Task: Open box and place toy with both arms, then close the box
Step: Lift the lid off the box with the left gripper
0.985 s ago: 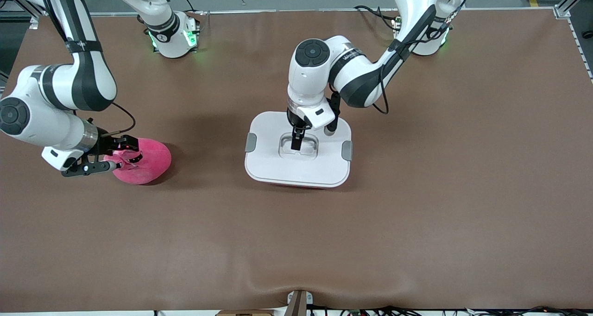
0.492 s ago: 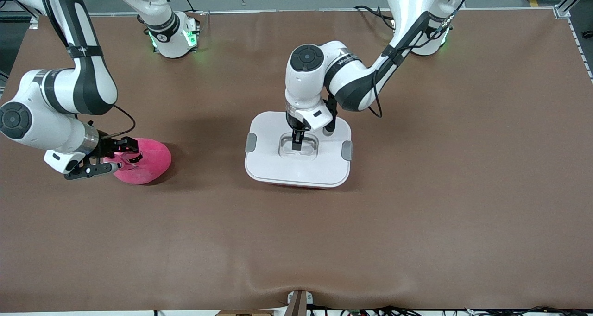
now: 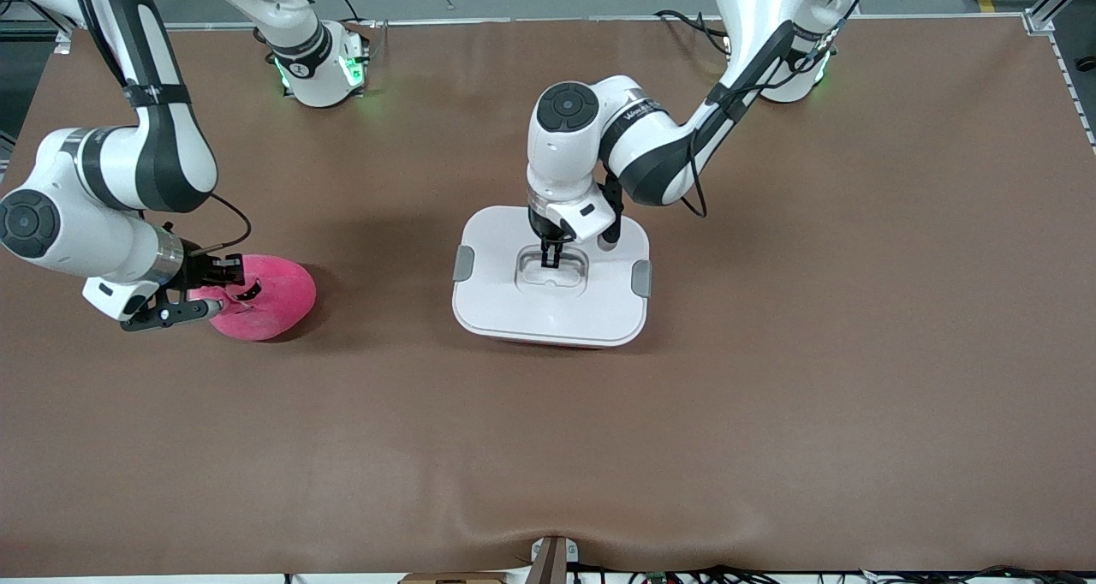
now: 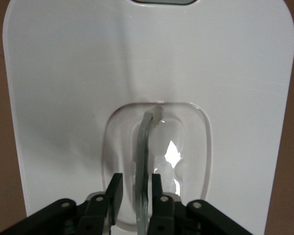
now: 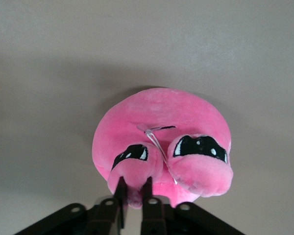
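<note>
Pink toy (image 5: 161, 147) nipped by right pincer (image 5: 133, 188); left pincer (image 4: 136, 188) closing on box (image 3: 514, 310) handle (image 4: 143, 161).

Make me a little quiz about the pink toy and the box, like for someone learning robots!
1. True or false: the white lid is already off the box.
2. What do the right gripper fingers pinch on the toy? A) an eye stalk B) its tag C) nothing
3. Fill in: the left gripper is closing on the clear ____ in the lid.

Key:
1. False; the lid sits on the box.
2. A; the fingers squeeze one eye stalk.
3. handle.
</note>
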{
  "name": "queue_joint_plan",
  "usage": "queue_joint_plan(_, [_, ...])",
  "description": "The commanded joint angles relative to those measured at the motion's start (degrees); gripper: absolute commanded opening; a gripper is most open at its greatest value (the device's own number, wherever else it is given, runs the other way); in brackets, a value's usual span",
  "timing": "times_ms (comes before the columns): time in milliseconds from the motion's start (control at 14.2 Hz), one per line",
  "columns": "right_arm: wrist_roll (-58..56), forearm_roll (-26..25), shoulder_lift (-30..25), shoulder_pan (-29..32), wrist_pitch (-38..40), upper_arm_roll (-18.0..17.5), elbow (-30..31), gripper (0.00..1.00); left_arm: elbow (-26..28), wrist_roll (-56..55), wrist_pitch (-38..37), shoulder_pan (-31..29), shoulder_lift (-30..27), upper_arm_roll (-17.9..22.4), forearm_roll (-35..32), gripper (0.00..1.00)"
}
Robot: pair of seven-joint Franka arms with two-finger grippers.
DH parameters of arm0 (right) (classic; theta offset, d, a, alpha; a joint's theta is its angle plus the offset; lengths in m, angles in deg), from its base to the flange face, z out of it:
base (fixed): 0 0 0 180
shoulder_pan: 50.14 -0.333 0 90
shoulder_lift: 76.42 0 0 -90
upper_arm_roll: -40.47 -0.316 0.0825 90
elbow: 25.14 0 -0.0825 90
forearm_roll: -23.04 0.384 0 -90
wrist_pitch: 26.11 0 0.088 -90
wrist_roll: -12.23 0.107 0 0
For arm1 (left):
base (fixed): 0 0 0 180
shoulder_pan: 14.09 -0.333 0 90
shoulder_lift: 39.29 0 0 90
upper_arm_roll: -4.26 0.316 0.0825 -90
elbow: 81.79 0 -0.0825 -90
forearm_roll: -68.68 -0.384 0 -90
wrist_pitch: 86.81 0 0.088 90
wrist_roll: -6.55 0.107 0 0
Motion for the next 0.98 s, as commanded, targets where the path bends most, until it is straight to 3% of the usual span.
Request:
queue_joint_plan(0, [-0.5, -0.46, -0.28, -0.06, 3.3, -0.13, -2.61, 0.0, -1.19, -1.73, 0.17, 0.52, 0.48, 0.5, -0.86, 0.0])
queue_joint_plan(563, [-7.6, -3.18, -0.2, -0.06, 8.83, -0.04, -8.85, 0.0, -2.33, -2.79, 0.17, 0.52, 0.3, 0.5, -1.82, 0.0])
queue_joint_plan(914, [-16.4, -3.63, -0.28, 0.03, 10.52, -0.04, -11.05, 0.0, -2.24, 0.45, -0.88, 0.34, -3.55, 0.33, -3.05, 0.0])
